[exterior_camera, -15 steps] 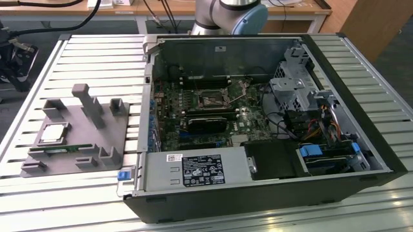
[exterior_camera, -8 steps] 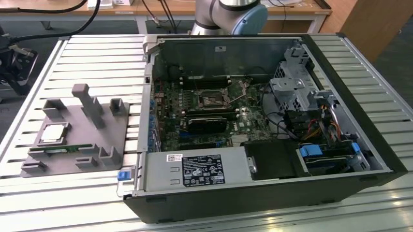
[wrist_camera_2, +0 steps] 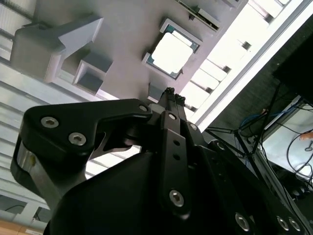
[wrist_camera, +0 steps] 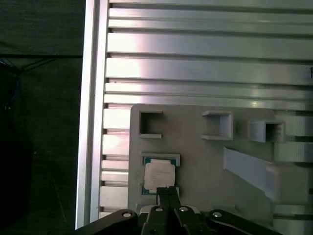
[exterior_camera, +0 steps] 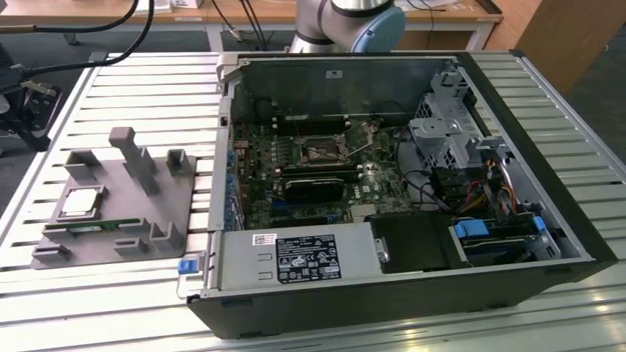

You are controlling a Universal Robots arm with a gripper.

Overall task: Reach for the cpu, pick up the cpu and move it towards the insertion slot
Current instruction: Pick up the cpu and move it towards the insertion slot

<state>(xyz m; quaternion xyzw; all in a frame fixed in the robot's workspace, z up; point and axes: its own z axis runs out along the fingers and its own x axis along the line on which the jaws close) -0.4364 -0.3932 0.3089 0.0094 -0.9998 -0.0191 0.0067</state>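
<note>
In both wrist views the gripper has its two black fingers pressed together at the tips with nothing between them. Its tips sit over the near edge of the cpu. They seem to hang above the chip rather than touch it, though the gap is hard to judge from these angles.

The cpu lies flat, silvery top up, in a shallow square recess of the grey plastic fixture. Small open-sided pockets and a long angled block rise from the same plate. In the exterior view the cpu is at the exterior view's left, with a thin green memory stick lying just beside it on the fixture.

The fixture rests on a slatted aluminium table. Beside it, towards the exterior view's right, an open computer case lies on its side. The insertion slot sits on the green board inside, well apart from the cpu. The robot arm rises beyond the case.
</note>
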